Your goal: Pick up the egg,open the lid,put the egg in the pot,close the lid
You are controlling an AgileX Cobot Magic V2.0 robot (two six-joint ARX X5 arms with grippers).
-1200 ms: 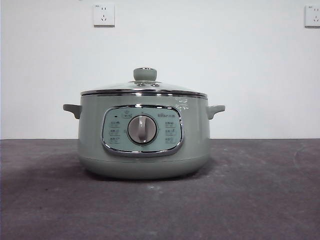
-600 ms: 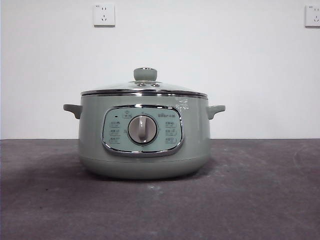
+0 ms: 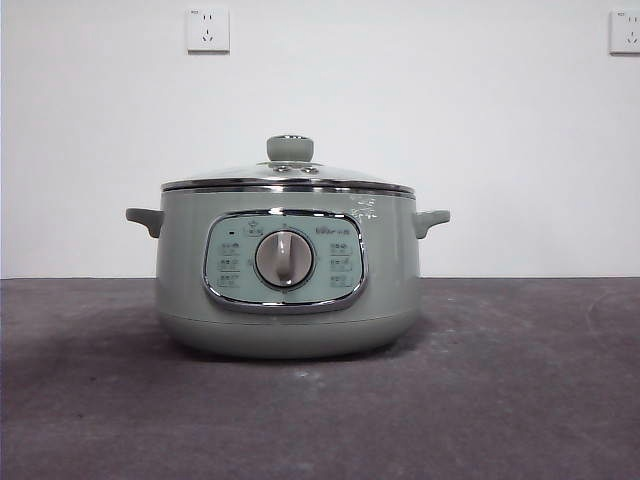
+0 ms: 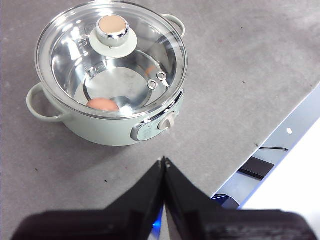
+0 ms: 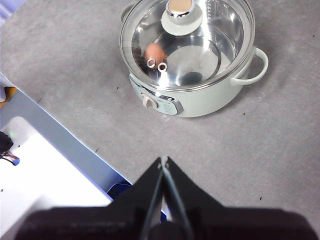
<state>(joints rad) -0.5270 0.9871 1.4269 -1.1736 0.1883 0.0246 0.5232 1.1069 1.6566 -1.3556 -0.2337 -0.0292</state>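
- The pot stood upright on the grey tabletop, its chrome-framed panel and grey dial facing the front camera.
- The lid sat closed on the pot's rim, green knob on top.
- Through the glass I saw the egg lying on the pot's steel bottom, near the wall.
- My left gripper hung above the tabletop, well apart from the pot, its 2 fingers pressed together and holding nothing.
- My right gripper hung likewise on the pot's other side, fingers closed tip to tip, empty.
- 2 wall sockets showed on the white wall behind.
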